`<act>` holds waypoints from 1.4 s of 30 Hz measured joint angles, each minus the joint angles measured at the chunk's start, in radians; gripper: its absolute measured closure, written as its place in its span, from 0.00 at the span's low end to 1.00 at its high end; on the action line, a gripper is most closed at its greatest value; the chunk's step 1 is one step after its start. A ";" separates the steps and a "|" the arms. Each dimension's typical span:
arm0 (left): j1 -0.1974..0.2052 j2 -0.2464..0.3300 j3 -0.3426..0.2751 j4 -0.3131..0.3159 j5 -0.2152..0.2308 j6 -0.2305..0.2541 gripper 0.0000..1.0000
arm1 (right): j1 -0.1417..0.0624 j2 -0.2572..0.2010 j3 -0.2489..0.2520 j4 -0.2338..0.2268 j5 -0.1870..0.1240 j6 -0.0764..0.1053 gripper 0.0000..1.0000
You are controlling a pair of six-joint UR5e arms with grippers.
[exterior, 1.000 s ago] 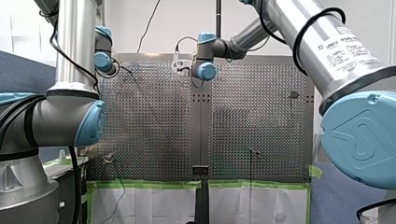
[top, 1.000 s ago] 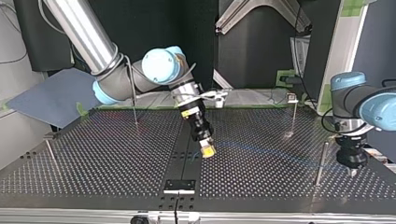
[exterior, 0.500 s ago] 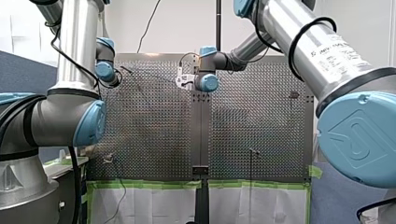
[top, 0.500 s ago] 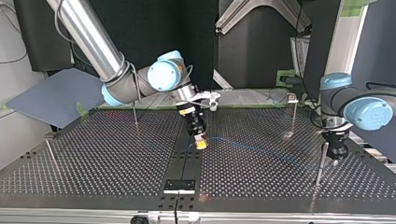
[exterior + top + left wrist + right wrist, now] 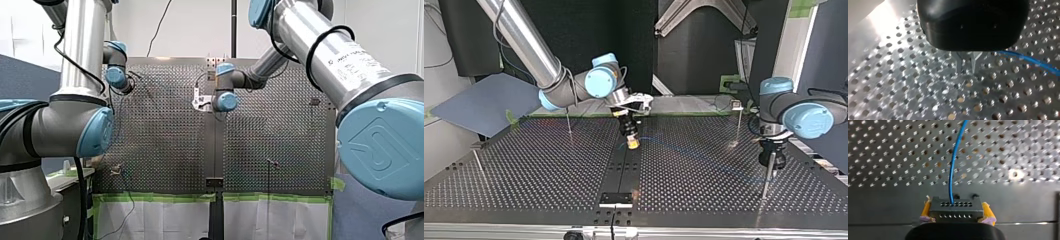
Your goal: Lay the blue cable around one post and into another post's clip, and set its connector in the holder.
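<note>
- Black rectangular holder (image 5: 616, 199), top view's near edge: connector not yet in it.
- Thin metal post (image 5: 765, 182), view's right: my left gripper (image 5: 772, 161) has drawn in just beside it. Its grip cannot be told.
- Thin blue cable (image 5: 952, 170): leads away from the connector over the table.
- My right gripper (image 5: 633, 144): yellow pads pinch the black multi-hole connector (image 5: 955, 207). It has backed farther from the holder.
- Judgement: cable routing comes first, seating the connector later.

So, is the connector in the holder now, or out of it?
Out. My right claw grips the connector between its yellow pads, well apart from the holder.
</note>
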 joint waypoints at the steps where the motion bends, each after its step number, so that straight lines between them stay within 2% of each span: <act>1: -0.002 0.000 0.000 0.000 0.003 0.001 0.53 | -0.002 0.000 0.007 -0.001 0.001 0.000 1.00; 2: -0.005 0.000 0.000 0.000 0.006 0.002 0.42 | -0.003 0.000 0.013 -0.002 0.002 -0.001 1.00; 3: -0.007 0.000 0.000 0.000 0.007 0.003 0.42 | -0.004 0.000 0.019 -0.003 0.004 -0.001 1.00; 4: -0.008 0.000 0.000 -0.001 0.008 0.004 0.24 | -0.005 0.000 0.027 -0.007 0.007 -0.001 1.00; 5: -0.010 0.000 0.000 -0.001 0.009 0.004 0.12 | -0.006 0.001 0.034 -0.010 0.008 -0.001 1.00; 6: -0.011 0.000 0.000 -0.001 0.009 0.005 0.12 | -0.008 0.000 0.041 -0.015 0.010 -0.001 1.00; 7: -0.012 0.000 0.000 -0.002 0.008 0.005 0.00 | -0.009 0.000 0.051 -0.022 0.013 -0.001 1.00; 12: -0.015 0.000 0.000 -0.016 -0.023 0.010 0.00 | -0.019 0.001 0.093 -0.057 0.039 0.002 1.00; 18: -0.018 0.000 0.000 -0.038 -0.072 0.023 0.00 | -0.035 0.000 0.142 -0.105 0.074 0.014 1.00; 25: -0.019 -0.006 0.000 -0.037 -0.125 0.024 0.00 | -0.056 0.000 0.209 -0.172 0.138 0.021 1.00; 32: -0.021 -0.040 0.000 -0.034 -0.107 0.022 0.00 | -0.076 0.000 0.274 -0.237 0.202 0.028 1.00; 36: -0.023 -0.044 0.000 -0.031 -0.102 0.022 0.00 | -0.091 0.000 0.316 -0.279 0.240 0.038 1.00; 42: -0.026 -0.044 0.000 -0.028 -0.101 0.023 0.00 | -0.111 0.000 0.379 -0.342 0.289 0.042 1.00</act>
